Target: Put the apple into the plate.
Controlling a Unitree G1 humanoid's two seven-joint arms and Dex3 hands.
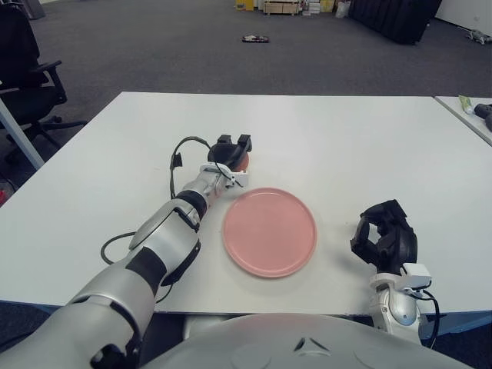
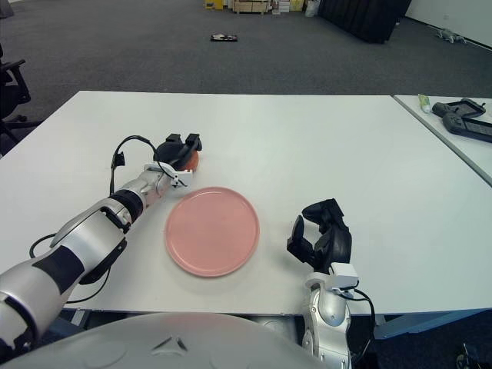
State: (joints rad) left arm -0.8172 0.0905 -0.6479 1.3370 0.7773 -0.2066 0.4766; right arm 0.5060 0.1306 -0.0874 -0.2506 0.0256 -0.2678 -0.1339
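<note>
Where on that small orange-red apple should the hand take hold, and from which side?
Grip the round orange-red apple across its widest middle, coming from the left and above, away from the flat pink plate. The left hand already sits over it, fingers curled around. The right hand shows right of the plate.

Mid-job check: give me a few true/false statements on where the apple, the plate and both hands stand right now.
1. The apple lies on the plate. False: it is beyond the plate's far-left edge, in the left hand.
2. The left hand's fingers are around the apple. True.
3. The plate has nothing on it. True.
4. The right hand holds the plate. False: it shows to the right of the plate, apart from it, holding nothing.
</note>
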